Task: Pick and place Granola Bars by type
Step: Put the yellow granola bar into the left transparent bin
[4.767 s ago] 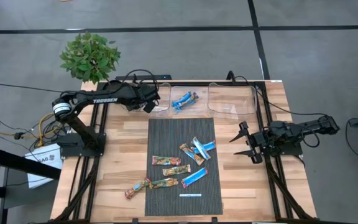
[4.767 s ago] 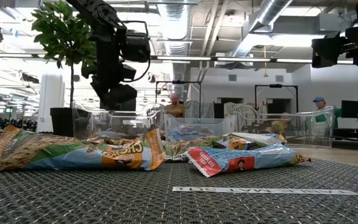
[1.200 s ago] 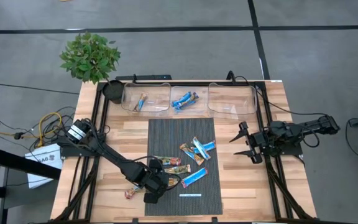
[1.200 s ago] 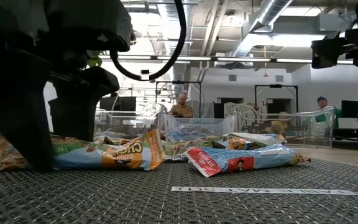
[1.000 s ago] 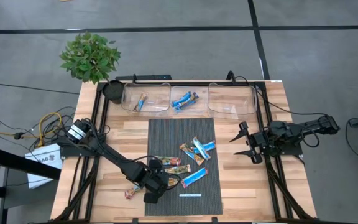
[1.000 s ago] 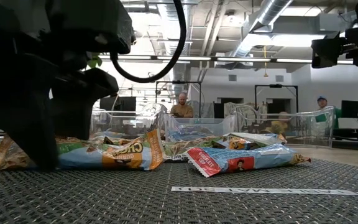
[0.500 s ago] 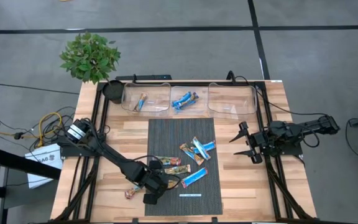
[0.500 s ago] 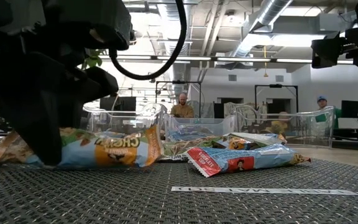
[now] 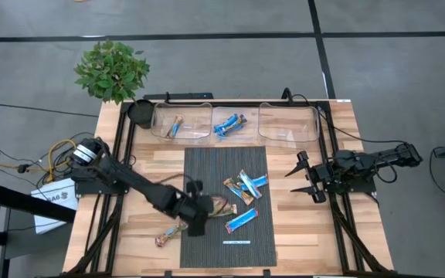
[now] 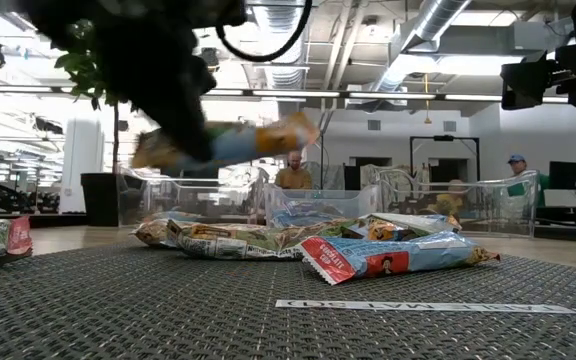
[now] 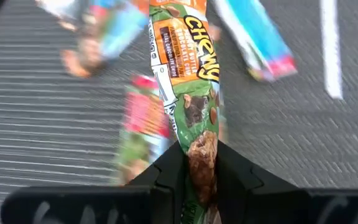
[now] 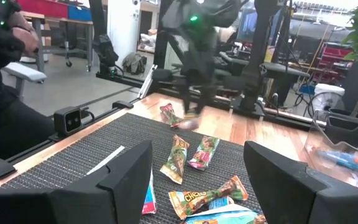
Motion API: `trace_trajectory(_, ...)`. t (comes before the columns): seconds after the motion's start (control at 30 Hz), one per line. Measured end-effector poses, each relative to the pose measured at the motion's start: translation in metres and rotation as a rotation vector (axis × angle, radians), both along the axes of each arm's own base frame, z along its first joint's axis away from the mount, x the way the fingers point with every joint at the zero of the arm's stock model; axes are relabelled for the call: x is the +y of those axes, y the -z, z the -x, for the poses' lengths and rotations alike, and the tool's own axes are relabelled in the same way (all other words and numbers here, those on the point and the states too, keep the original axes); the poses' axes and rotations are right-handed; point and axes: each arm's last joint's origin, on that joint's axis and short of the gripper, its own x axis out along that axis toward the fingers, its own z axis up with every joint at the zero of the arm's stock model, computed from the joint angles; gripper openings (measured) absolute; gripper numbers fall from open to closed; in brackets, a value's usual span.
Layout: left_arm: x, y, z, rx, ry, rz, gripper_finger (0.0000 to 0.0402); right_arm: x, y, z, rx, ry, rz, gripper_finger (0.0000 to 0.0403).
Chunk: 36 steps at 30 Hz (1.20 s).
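White strip [image 9: 236,242] lies flat at near edge of dark mat [image 9: 263,158]; nothing touching it.

L gripper [image 9: 197,218] is over near-left part of mat, fingers [image 11: 166,171] pinched nearly shut on one end of a green/orange "Chewy" bar [image 11: 188,93]. In low view that bar [image 10: 230,142] is clear of the mat, tilted, hanging out from the gripper.

One tan/red bar [image 9: 169,232] sits on bare wood just left of mat, near side. Blue bar [image 9: 241,220] lies on mat just right of L gripper. Tan bar [image 9: 221,206] beside gripper, partly hidden by it. Further in, mid-mat: tan bar [image 9: 237,190] and two blue bars [image 9: 252,183], touching/crossed.

R gripper [image 9: 306,176] at right edge of table, off the mat, fingers [image 12: 120,177] wide apart, holding nothing.

Far edge: three clear bins in a row. Left bin [image 9: 195,120] has one tan bar [image 9: 175,126]; middle bin [image 9: 238,133] has blue bars [image 9: 229,123]; right bin [image 9: 288,123] contents can't tell.

Potted plant [image 9: 112,71] beyond far-left corner.
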Motion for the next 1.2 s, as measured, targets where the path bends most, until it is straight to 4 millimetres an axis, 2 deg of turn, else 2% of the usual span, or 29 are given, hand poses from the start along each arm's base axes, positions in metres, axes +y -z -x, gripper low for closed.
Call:
trace_trajectory(0.47, 0.073, -0.029, -0.014, -0.102, -0.186, -0.179, 0.0059, 0.000, 0.000, 0.000, 0.000, 0.000, 0.000, 0.0249)
trace_trajectory(0.73, 0.122, -0.047, -0.013, -0.135, -0.322, -0.274, 0.0059, 0.000, 0.000, 0.000, -0.001, 0.000, 0.000, 0.0249)
trace_trajectory(1.0, 0.178, -0.064, 0.002, -0.095, -0.454, -0.344, 0.0059, 0.000, 0.000, 0.000, 0.000, 0.000, 0.000, 0.0249)
trace_trajectory(1.2, 0.217, -0.062, 0.023, 0.033, -0.598, -0.343, 0.0059, 0.000, 0.000, 0.000, 0.000, 0.000, 0.000, 0.0249)
